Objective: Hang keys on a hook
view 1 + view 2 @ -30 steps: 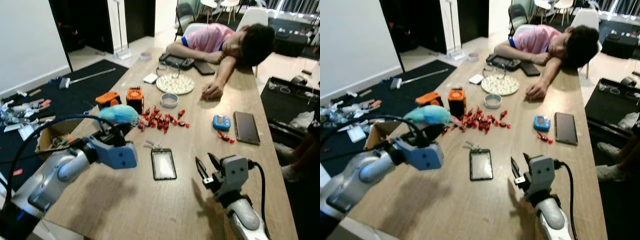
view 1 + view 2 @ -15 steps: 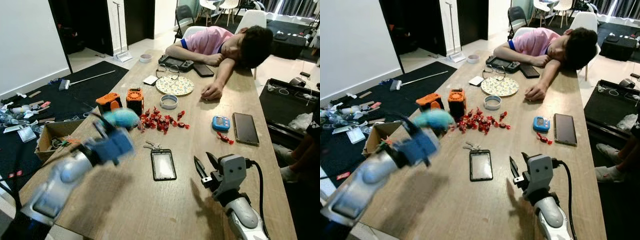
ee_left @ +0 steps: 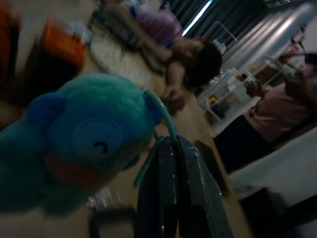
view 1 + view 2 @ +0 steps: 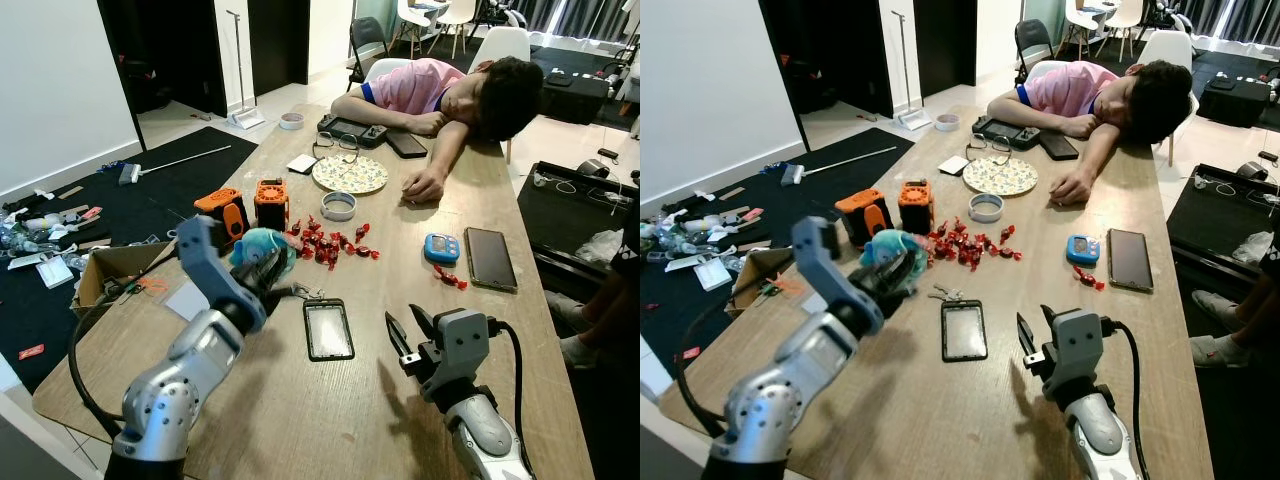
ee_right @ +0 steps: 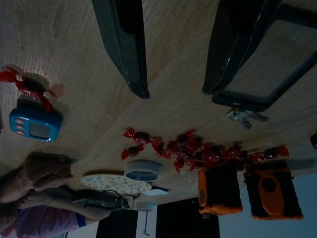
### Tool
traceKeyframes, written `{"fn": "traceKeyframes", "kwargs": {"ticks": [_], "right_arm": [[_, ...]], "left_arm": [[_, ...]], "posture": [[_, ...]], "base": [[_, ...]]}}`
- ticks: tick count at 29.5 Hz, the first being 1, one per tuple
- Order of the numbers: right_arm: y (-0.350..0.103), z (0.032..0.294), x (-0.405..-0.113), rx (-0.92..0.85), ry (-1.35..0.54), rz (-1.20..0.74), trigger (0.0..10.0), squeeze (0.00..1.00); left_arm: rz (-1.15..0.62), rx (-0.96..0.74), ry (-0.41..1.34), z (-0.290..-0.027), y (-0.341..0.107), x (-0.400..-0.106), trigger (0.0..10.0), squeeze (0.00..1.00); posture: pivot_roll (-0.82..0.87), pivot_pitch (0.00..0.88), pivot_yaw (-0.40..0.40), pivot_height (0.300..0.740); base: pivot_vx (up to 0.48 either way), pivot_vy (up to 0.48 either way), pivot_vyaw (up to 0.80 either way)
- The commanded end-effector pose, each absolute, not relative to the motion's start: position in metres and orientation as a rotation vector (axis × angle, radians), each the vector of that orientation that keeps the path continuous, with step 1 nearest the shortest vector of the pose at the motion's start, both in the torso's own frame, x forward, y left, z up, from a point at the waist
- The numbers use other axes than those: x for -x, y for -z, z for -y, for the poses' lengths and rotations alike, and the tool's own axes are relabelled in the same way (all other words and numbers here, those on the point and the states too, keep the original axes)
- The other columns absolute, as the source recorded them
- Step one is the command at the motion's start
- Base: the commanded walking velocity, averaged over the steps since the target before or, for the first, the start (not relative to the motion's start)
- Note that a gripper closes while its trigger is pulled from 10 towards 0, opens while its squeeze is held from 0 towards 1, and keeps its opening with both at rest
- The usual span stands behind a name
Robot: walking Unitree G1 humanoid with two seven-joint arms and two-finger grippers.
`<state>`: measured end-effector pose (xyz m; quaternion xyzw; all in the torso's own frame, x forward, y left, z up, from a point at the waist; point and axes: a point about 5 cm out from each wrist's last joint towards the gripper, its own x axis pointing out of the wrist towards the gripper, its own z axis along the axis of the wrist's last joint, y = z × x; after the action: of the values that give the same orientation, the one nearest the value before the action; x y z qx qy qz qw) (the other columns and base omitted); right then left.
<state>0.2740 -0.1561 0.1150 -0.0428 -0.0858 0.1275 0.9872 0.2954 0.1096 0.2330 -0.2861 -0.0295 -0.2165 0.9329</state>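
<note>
A small bunch of keys (image 4: 308, 292) lies on the wooden table (image 4: 300, 420), just beyond a black phone-like frame (image 4: 328, 328). My left gripper (image 4: 268, 276) hovers just left of the keys, shut on the loop of a teal plush toy (image 4: 262, 248); in the left wrist view the plush (image 3: 79, 139) sits against the closed fingers (image 3: 171, 163). My right gripper (image 4: 410, 328) stands open above the table, right of the black frame, with nothing between its fingers. From the right wrist view, the keys (image 5: 242, 117) lie beyond the spread fingers (image 5: 126, 44).
Red candies (image 4: 325, 243), two orange boxes (image 4: 268, 198), a tape roll (image 4: 338, 203) and a patterned plate (image 4: 350, 172) lie mid-table. A blue device (image 4: 443, 245) and a phone (image 4: 490, 257) are at the right. A person (image 4: 450, 85) rests on the far end.
My left arm has turned, with the teal plush still on the gripper. The right gripper has stayed where it was, open.
</note>
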Motion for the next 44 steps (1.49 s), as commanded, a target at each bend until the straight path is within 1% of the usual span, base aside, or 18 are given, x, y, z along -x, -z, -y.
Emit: {"fn": "traceKeyframes", "kwargs": {"ticks": [1, 2, 3, 5, 6, 7, 10, 13, 19, 28, 30, 32, 35, 37, 38, 39, 40, 44], "right_arm": [[-0.110, 0.157, -0.272, 0.082, -0.250, 0.156, 10.0, 0.00], [-0.110, 0.156, -0.272, 0.082, -0.251, 0.157, 10.0, 0.00], [-0.111, 0.155, -0.273, 0.082, -0.251, 0.159, 10.0, 0.00], [-0.111, 0.155, -0.273, 0.081, -0.251, 0.161, 10.0, 0.00], [-0.112, 0.155, -0.273, 0.083, -0.246, 0.167, 10.0, 0.00], [-0.112, 0.155, -0.273, 0.083, -0.246, 0.167, 10.0, 0.00], [-0.117, 0.159, -0.273, 0.092, -0.223, 0.189, 10.0, 0.00], [-0.125, 0.165, -0.275, 0.098, -0.191, 0.219, 10.0, 0.00], [-0.142, 0.172, -0.281, 0.095, -0.147, 0.272, 10.0, 0.00], [-0.143, 0.164, -0.284, 0.007, -0.123, 0.265, 10.0, 0.00], [-0.142, 0.161, -0.284, 0.003, -0.126, 0.263, 10.0, 0.00], [-0.139, 0.159, -0.283, 0.014, -0.140, 0.249, 10.0, 0.00], [-0.134, 0.159, -0.282, 0.019, -0.144, 0.232, 10.0, 0.00], [-0.134, 0.159, -0.282, 0.019, -0.144, 0.232, 10.0, 0.00], [-0.134, 0.160, -0.282, 0.019, -0.141, 0.230, 10.0, 0.00], [-0.134, 0.161, -0.282, 0.019, -0.138, 0.229, 10.0, 0.00], [-0.134, 0.162, -0.282, 0.018, -0.134, 0.228, 10.0, 0.00], [-0.134, 0.162, -0.282, 0.014, -0.127, 0.227, 10.0, 0.00]], "left_arm": [[0.061, 0.522, 0.439, -0.114, -0.234, -0.297, 10.0, 0.00], [0.075, 0.447, 0.430, -0.116, -0.234, -0.297, 10.0, 0.00], [0.130, 0.211, 0.382, -0.120, -0.235, -0.299, 10.0, 0.00], [0.130, 0.160, 0.367, -0.122, -0.237, -0.298, 10.0, 0.00], [0.165, -0.011, 0.356, -0.120, -0.241, -0.293, 10.0, 0.00], [0.165, -0.011, 0.356, -0.120, -0.241, -0.293, 10.0, 0.00], [0.209, -0.188, 0.370, -0.116, -0.239, -0.284, 10.0, 0.00], [0.177, -0.177, 0.371, -0.118, -0.233, -0.279, 10.0, 0.00], [0.143, -0.235, 0.343, -0.128, -0.220, -0.276, 10.0, 0.00], [0.124, -0.311, 0.319, -0.128, -0.207, -0.272, 10.0, 0.00], [0.121, -0.279, 0.295, -0.129, -0.207, -0.273, 10.0, 0.00], [0.101, -0.345, 0.317, -0.130, -0.204, -0.273, 10.0, 0.00], [0.008, -0.566, 0.450, -0.127, -0.179, -0.266, 10.0, 0.00], [0.008, -0.566, 0.450, -0.127, -0.179, -0.266, 10.0, 0.00], [-0.003, -0.571, 0.441, -0.128, -0.176, -0.266, 10.0, 0.20], [-0.013, -0.562, 0.434, -0.128, -0.174, -0.267, 10.0, 0.58], [-0.018, -0.545, 0.439, -0.126, -0.173, -0.266, 10.0, 1.00], [-0.031, -0.474, 0.450, -0.118, -0.171, -0.265, 10.0, 1.00]], "posture": [[0.10, 0.099, 0.015, 0.740], [0.10, 0.100, 0.016, 0.740], [0.10, 0.102, 0.014, 0.740], [0.10, 0.102, 0.014, 0.740], [0.10, 0.104, 0.014, 0.740], [0.10, 0.104, 0.014, 0.740], [0.10, 0.113, 0.014, 0.740], [0.09, 0.117, 0.015, 0.740], [0.09, 0.121, 0.018, 0.740], [0.10, 0.117, 0.017, 0.740], [0.10, 0.115, 0.018, 0.740], [0.10, 0.114, 0.017, 0.740], [0.10, 0.114, 0.019, 0.740], [0.10, 0.114, 0.019, 0.740], [0.10, 0.114, 0.019, 0.740], [0.10, 0.114, 0.019, 0.740], [0.10, 0.114, 0.019, 0.740], [0.10, 0.114, 0.019, 0.740]], "base": [[0.000, 0.000, 0.00], [0.000, 0.000, 0.00], [0.000, 0.000, 0.00], [0.000, 0.000, 0.00], [0.000, 0.000, 0.00], [0.000, 0.000, 0.00], [0.000, 0.000, 0.00], [0.000, 0.000, 0.00], [0.000, 0.000, 0.00], [0.000, 0.000, 0.00], [0.000, 0.000, 0.00], [0.000, 0.000, 0.00], [0.000, 0.000, 0.00], [0.000, 0.000, 0.00], [0.000, 0.000, 0.00], [0.000, 0.000, 0.00], [0.000, 0.000, 0.00], [0.000, 0.000, 0.00]]}}
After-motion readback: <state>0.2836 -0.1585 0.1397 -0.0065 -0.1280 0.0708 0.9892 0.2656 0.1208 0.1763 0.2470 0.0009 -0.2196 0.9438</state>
